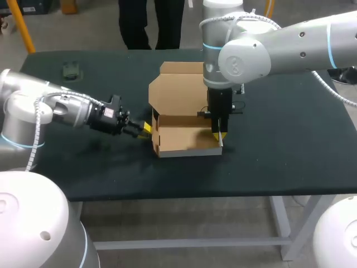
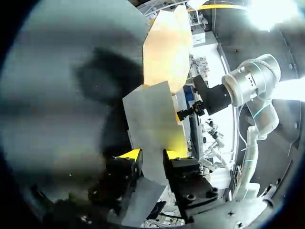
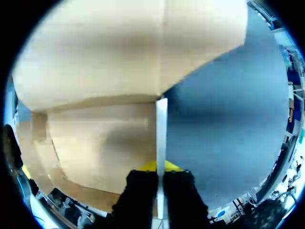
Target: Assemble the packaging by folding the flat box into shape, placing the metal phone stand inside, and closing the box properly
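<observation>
Nearest me on the dark green cloth-covered table (image 1: 279,162), the brown cardboard box (image 1: 187,146) is a shallow tray with its low front wall up and nothing visible on its floor. My left gripper (image 2: 152,155) comes in from the side, opening around the left side wall (image 2: 150,124), the panel running between the yellow tips. My right gripper (image 1: 218,134) comes down from above, clamped on the right side wall (image 3: 161,133), whose thin pale edge sits between its two fingers. Behind them the lid flap (image 1: 178,84) stands upright and open.

I judge the folding well along but unfinished: the right side wall is being held up rather than standing locked. Loading the stand and closing the lid are not yet done. Far back on the left lies a small dark object (image 1: 72,70), well apart from the box; it may be the phone stand, but I cannot tell
</observation>
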Robot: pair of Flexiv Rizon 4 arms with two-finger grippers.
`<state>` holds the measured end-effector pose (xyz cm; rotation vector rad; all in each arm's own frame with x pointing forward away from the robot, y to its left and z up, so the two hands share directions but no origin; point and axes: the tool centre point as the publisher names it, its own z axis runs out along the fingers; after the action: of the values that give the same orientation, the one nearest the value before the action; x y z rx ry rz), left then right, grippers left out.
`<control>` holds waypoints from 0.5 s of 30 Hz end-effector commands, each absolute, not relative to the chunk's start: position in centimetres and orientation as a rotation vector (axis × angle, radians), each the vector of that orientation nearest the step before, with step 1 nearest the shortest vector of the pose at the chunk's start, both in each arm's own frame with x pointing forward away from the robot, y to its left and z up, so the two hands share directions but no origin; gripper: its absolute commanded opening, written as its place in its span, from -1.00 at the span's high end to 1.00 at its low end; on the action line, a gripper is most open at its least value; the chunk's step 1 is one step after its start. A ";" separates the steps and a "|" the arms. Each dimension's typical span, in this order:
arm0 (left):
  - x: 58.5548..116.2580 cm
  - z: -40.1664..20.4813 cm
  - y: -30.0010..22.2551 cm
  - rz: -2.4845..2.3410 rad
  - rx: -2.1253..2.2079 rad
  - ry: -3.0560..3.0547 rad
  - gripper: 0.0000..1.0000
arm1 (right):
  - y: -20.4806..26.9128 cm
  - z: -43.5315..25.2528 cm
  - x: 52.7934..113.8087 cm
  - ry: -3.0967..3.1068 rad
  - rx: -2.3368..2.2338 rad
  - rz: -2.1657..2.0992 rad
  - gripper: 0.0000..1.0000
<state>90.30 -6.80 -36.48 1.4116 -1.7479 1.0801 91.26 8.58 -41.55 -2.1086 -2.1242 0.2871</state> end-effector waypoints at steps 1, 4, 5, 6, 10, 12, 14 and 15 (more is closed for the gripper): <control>90.1 -36.3 -7.2 1.085 1.412 -1.749 0.01 | 8.7 -41.7 91.3 -2.124 -2.107 0.291 1.00; 90.1 -36.2 -7.6 1.088 1.409 -1.748 0.02 | 8.7 -41.7 91.3 -2.124 -2.107 0.291 1.00; 90.2 -36.2 -7.7 1.086 1.410 -1.747 0.02 | 8.7 -41.7 91.3 -2.124 -2.107 0.291 1.00; 90.2 -36.3 -7.8 1.083 1.409 -1.746 0.02 | 8.7 -41.7 91.3 -2.124 -2.107 0.291 1.00; 90.3 -36.3 -8.3 1.073 1.413 -1.747 0.03 | 8.7 -41.7 91.3 -2.124 -2.107 0.291 1.00; 90.4 -36.3 -8.5 1.066 1.420 -1.743 0.04 | 8.7 -41.7 91.3 -2.124 -2.107 0.291 1.00; 90.4 -36.4 -8.6 1.062 1.427 -1.733 0.07 | 8.7 -41.7 91.3 -2.124 -2.107 0.291 1.00; 90.4 -36.4 -8.6 1.063 1.431 -1.723 0.09 | 8.7 -41.7 91.3 -2.124 -2.107 0.291 1.00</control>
<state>90.25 -8.42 -36.22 1.4309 -1.7277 1.0668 91.26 8.59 -41.55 -2.1084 -2.1243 0.2869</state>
